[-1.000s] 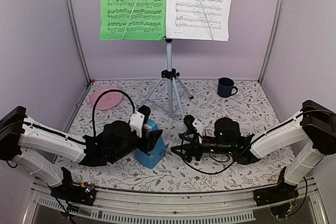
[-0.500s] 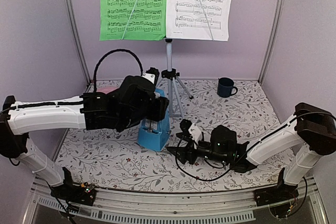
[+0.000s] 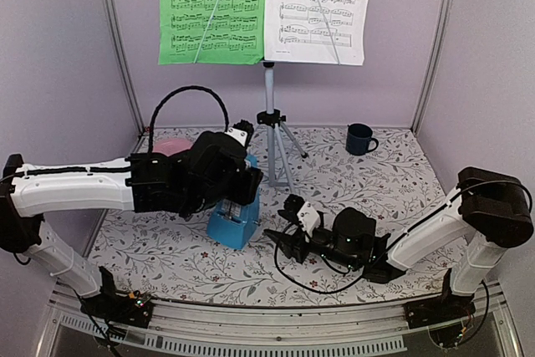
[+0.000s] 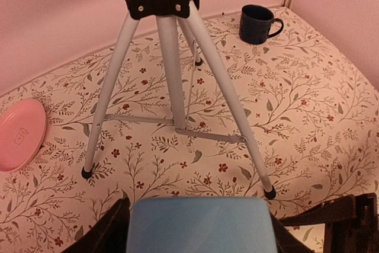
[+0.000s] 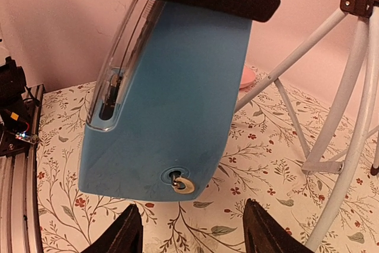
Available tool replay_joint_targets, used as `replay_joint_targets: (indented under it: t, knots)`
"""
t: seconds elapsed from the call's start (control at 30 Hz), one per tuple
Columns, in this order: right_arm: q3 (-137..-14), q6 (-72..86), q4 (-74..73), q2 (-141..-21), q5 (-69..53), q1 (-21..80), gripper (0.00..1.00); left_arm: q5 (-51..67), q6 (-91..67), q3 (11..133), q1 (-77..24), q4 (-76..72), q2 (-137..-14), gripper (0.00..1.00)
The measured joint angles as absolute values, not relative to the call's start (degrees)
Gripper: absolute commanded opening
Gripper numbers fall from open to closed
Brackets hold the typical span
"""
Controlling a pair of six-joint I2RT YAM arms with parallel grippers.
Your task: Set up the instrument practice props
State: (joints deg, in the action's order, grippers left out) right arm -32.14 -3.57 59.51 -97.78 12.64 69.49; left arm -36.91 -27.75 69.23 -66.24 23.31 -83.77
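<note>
Since the earlier frame, the left gripper (image 3: 242, 183) has brought the light-blue metronome (image 3: 227, 225) higher, and the right gripper (image 5: 192, 234) has barely shifted. The left fingers clamp the metronome's upper part. It hangs tilted, just in front of the tripod of the music stand (image 3: 269, 114); whether its base touches the floral table (image 3: 401, 181) is unclear. The right jaws are apart and empty, low beside the metronome's winding-key face. The green page (image 3: 213, 10) and white page (image 3: 318, 6) sit on the stand. Mug (image 3: 360, 139) back right; pink plate (image 3: 167, 145) back left.

Left gripper (image 3: 240, 196) gripping tilted light-blue metronome (image 3: 227, 228), right gripper (image 3: 284, 245) beside it, music stand (image 3: 269, 98) behind
</note>
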Motion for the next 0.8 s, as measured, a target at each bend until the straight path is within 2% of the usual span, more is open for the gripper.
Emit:
replay_joint_targets:
  t: [0.23, 0.47, 0.67, 0.8]
  knots:
    - [-32.1, -4.6, 61.5, -98.7, 8.4, 69.5, 0.54, -37.0, -20.6, 63.7, -68.2, 17.0, -79.5, 0.12]
    - [-32.4, -5.2, 62.2, -100.2, 6.2, 69.5, 0.53, -36.6, -17.4, 63.0, -69.0, 12.0, -77.8, 0.12]
    - [-33.7, -5.2, 61.9, -101.3, 6.1, 69.6, 0.57, -36.7, -16.5, 63.0, -69.3, 11.2, -77.8, 0.12]
    - [-34.3, -5.2, 62.0, -101.4, 7.4, 69.8, 0.52, -38.4, -15.8, 63.0, -69.9, 11.3, -77.9, 0.12]
